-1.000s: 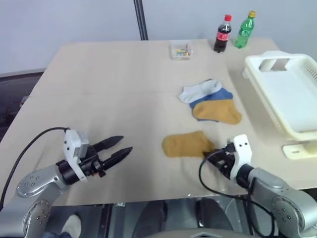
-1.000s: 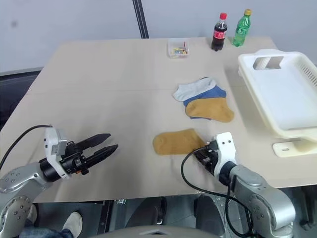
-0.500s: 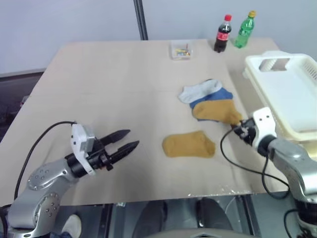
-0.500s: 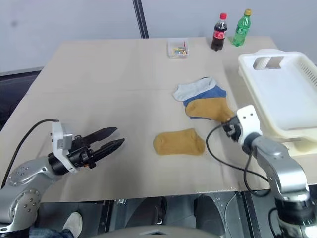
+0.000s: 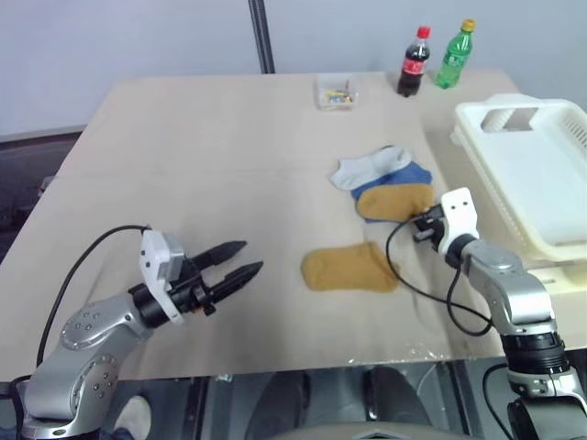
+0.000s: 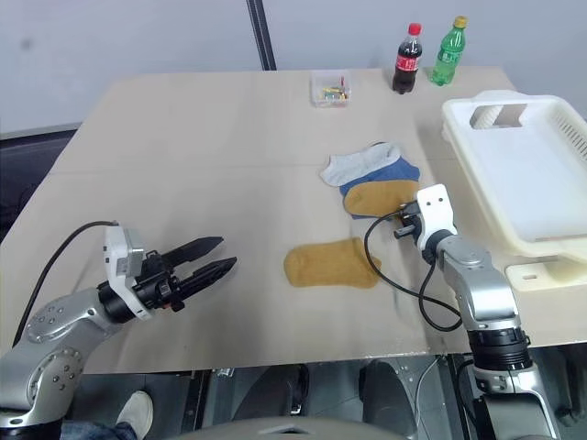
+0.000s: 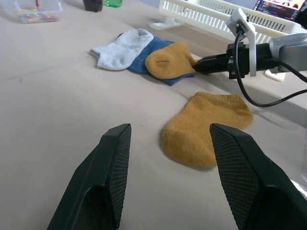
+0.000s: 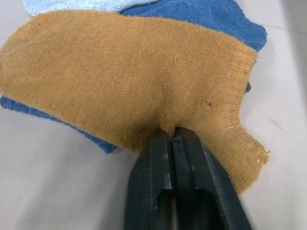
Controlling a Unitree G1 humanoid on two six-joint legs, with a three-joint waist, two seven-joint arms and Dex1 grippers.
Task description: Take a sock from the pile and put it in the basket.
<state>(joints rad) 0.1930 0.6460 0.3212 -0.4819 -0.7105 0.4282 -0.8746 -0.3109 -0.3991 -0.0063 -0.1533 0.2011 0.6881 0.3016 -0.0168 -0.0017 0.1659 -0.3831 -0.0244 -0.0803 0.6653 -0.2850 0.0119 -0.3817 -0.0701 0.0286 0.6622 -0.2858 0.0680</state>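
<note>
Reaching forward to the pile (image 5: 390,188), right end effector (image 8: 173,136) now pinches its top mustard sock (image 8: 124,79), limp, light fabric bunching at the edge.

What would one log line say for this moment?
right gripper: shut on mustard sock atop pile | left gripper: open, idle | basket: no sock inside

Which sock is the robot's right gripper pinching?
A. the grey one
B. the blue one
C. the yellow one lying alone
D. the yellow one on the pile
D: the right gripper is shut on a fold of the yellow sock that lies on the blue sock.
</note>
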